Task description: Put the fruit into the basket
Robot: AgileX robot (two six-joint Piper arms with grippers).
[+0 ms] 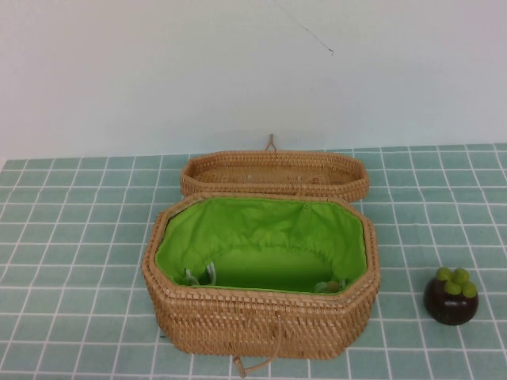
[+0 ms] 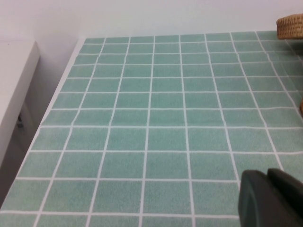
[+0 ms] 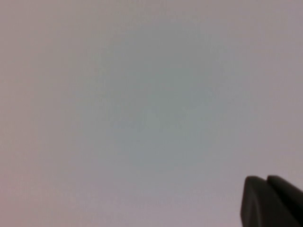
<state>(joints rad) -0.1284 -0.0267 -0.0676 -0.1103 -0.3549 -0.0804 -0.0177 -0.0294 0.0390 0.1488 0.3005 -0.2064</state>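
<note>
One basket [image 1: 261, 277] stands open on the tiled counter [image 1: 71, 237], its lid [image 1: 275, 175] thrown back behind it and its green lining exposed. One fruit [image 1: 450, 296] sits on the counter, well apart from the basket on the robot's right and outside it. Neither arm appears in the high view. The left pincer [image 2: 272, 198] shows only as a dark edge over bare tiles, with the basket's rim far from it; the right pincer [image 3: 272, 201] faces a blank pale surface, the fruit nowhere near it. Both pincers are together. Likely hazards: the round fruit may roll if nudged off-centre, and a low carry could strike the basket wall.
</note>
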